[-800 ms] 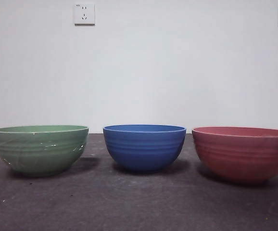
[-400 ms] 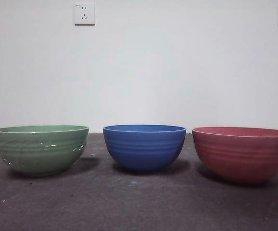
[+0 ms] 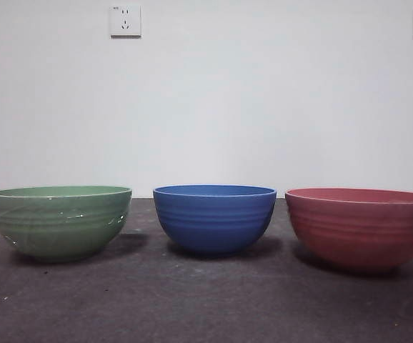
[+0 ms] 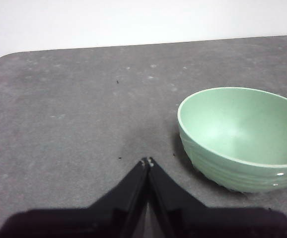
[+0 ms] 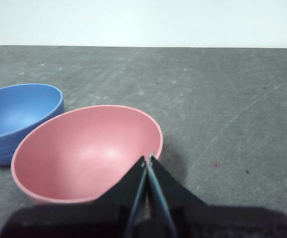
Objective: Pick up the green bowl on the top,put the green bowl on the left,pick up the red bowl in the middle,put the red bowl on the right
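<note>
Although the task speaks of bowls lying one on top of another, I see three bowls standing apart in a row on the gray table (image 3: pixel 206 307), each upright on its own base. The green bowl (image 3: pixel 60 221) is at the left end, the blue bowl (image 3: pixel 214 218) in the middle, and the red bowl (image 3: pixel 361 227) at the right end. None of them touches its neighbour. I judge that both placings are already done – green on the left, red on the right – and the blue one is simply where the pile stood.

My left pincer (image 4: pixel 147 161) has its two jaws pressed together at the tips and it holds nothing. It hangs over bare table just beside the green bowl (image 4: pixel 240 136), not touching it. My right pincer (image 5: pixel 148 157) is closed in the same way, also empty, and its tips are above the near rim of the red bowl (image 5: pixel 86 153), with the blue bowl (image 5: pixel 19 116) beside that one. Both arms are out of the front view, so I think they are waiting clear of the bowls.

About writing: the bowls carry no brand or label that I can see. On the wall are two white sockets (image 3: pixel 125 21) – each has a small mark in the corner, too small to read.
</note>
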